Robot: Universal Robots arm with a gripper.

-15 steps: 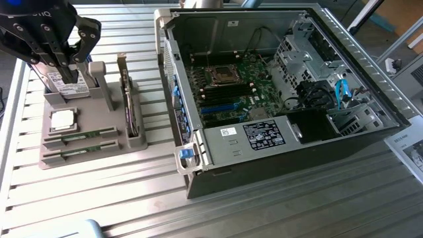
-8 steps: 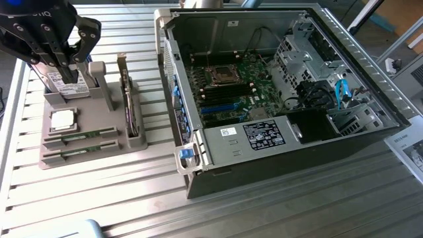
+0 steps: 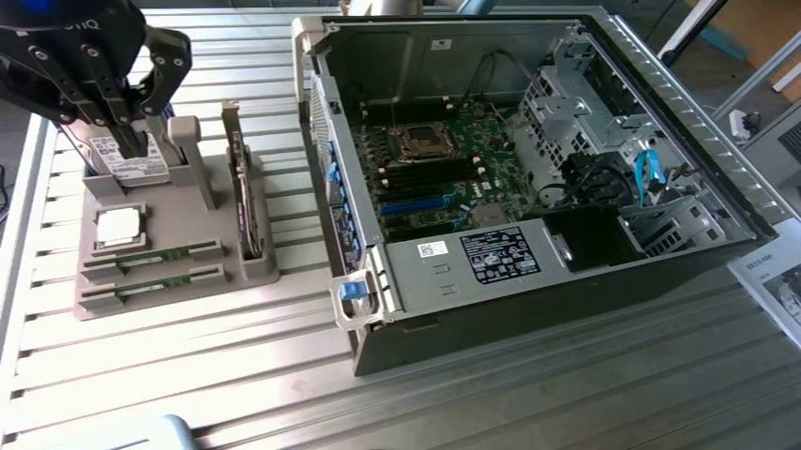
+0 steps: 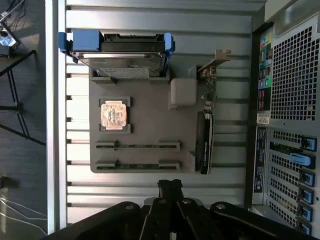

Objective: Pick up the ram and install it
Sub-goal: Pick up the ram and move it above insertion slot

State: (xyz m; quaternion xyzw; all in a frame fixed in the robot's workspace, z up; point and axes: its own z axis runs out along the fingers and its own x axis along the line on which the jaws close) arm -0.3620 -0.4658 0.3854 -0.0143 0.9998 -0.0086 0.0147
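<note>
Two ram sticks, thin green boards, lie edge-up in the slots of a grey parts holder (image 3: 188, 202): one (image 3: 150, 258) behind the other (image 3: 150, 286). The wrist view looks straight down on them (image 4: 137, 146) (image 4: 137, 165) in the holder (image 4: 150, 125). My gripper (image 3: 126, 131) hangs high above the holder's near end, about over the ram. Its black fingers (image 4: 170, 187) meet at one point with nothing between them. The open computer case (image 3: 526, 169) stands at the exterior view's right, with dark memory slots (image 3: 432, 173) on its motherboard.
The holder also carries a silver hard drive (image 4: 120, 60) in blue rails, a processor chip (image 4: 115, 115) and an upright expansion card (image 4: 205, 135) beside the case. The case's rear panel (image 4: 290, 100) is close to the holder. Everything rests on a slatted metal table (image 3: 501, 403).
</note>
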